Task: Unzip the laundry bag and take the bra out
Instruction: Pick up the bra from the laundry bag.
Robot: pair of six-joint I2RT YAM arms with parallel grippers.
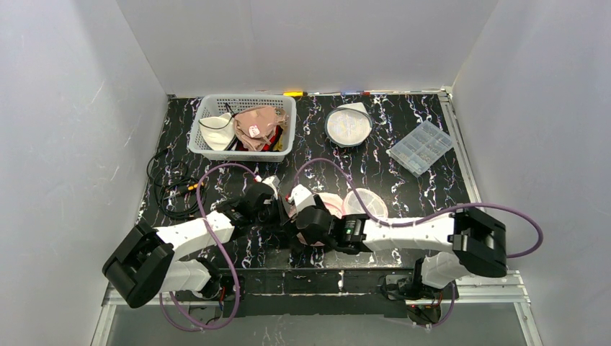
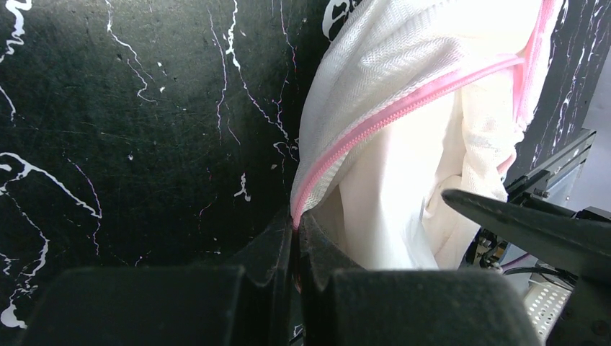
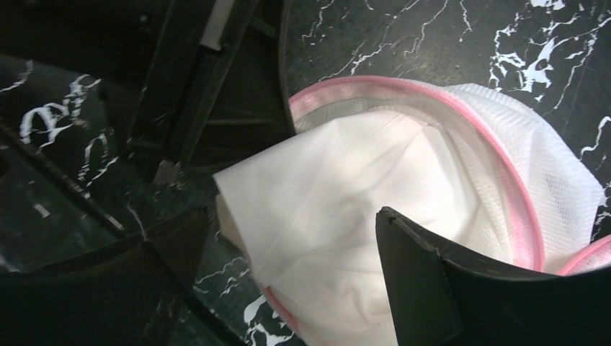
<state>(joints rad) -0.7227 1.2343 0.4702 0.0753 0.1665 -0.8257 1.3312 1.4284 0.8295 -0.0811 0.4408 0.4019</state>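
Bracing the unzipped bag (image 1: 364,204), arm-side of the basket (image 1: 242,126), for lifting out the bra (image 3: 324,194).
Pinching the pink zip edge (image 2: 403,108) in the tightly closed left gripper (image 2: 295,229); straddling the white bra with the right gripper (image 3: 292,216) spread wide, gripping nothing yet. Probably handling as light, limp and snag-prone, so favouring the exposed cup fold at the bag's mouth. Reaching low, wrists nearly meeting.

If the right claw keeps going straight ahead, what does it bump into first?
Most likely the white cloth poking out of the unzipped laundry bag, probably the bra. The open right gripper straddles it, though depth is unclear.
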